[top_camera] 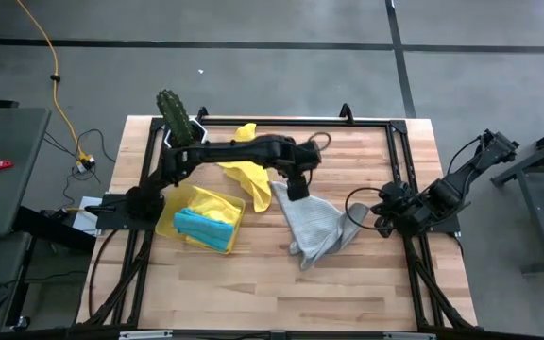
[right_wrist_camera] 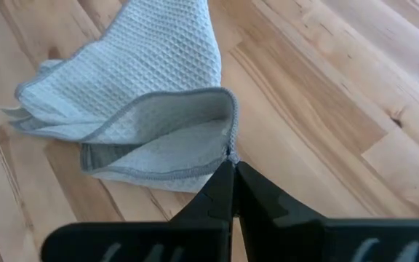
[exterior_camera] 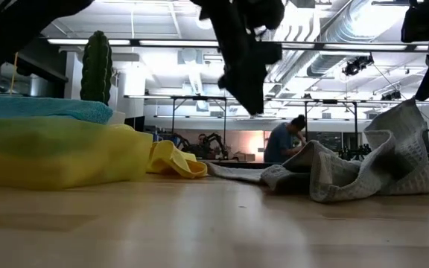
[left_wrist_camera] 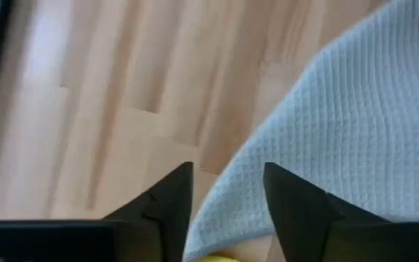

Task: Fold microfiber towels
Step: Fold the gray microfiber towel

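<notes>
— Grey towel (top_camera: 314,225): where is it found, and by what is it held?

— It is seen crumpled on the wooden surface (top_camera: 348,293), right of centre; one corner is pinched by the shut jaws of the right gripper (right_wrist_camera: 231,169), at the towel's right edge; the left gripper (left_wrist_camera: 228,191) is held above its upper left part, jaws parted, nothing gripped.

— What is placed around it?

— A loose yellow towel (top_camera: 250,175) is spread just beside it, toward the far edge, under the left arm; a translucent yellow tray (top_camera: 170,220) is set to the left, with a turquoise towel (top_camera: 203,229) and a yellow one laid inside; a cactus (top_camera: 174,117) in a pot is stood at the far left corner; a person (exterior_camera: 283,141) is seen bent over in the room beyond.
</notes>
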Robot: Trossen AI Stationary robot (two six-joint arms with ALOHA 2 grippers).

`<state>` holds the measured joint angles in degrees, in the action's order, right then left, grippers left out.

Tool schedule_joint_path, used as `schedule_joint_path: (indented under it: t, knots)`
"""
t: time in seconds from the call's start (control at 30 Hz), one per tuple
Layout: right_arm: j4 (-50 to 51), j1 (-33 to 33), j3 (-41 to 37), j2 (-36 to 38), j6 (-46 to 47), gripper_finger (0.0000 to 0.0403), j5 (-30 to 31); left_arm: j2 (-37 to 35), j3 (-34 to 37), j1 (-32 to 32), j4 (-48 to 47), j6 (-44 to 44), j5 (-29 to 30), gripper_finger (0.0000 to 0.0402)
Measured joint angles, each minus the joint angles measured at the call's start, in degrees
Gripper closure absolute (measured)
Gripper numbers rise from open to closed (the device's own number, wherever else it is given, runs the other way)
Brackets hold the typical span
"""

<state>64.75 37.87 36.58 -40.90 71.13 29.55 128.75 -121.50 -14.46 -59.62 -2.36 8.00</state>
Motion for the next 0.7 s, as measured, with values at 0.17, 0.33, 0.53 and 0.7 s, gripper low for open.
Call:
schedule_joint_path:
  t: [0.17, 0.33, 0.53, 0.7]
  knots:
    - [0.1, 0.0, 0.0, 0.0, -0.1, 0.0403, 0.4, -2.5, 0.0, 0.4, -0.4, -2.3, -4.4, 0.0206]
    - [0.1, 0.0, 0.0, 0.0, 0.0, 0.0403, 0.4, -3.2, 0.0, 6.8, 1.9, -2.6, -12.6, 0.0202]
    - [0.1, 0.0, 0.1, 0.0, 0.0, 0.0403, 0.4, 0.8, 0.0, 19.3, 9.6, 0.0, -10.2, 0.0206]
    - [0.1, 0.0, 0.1, 0.0, -0.2, 0.0403, 0.4, 5.4, 0.0, 28.0, 16.8, 2.1, -0.7, 0.0207]
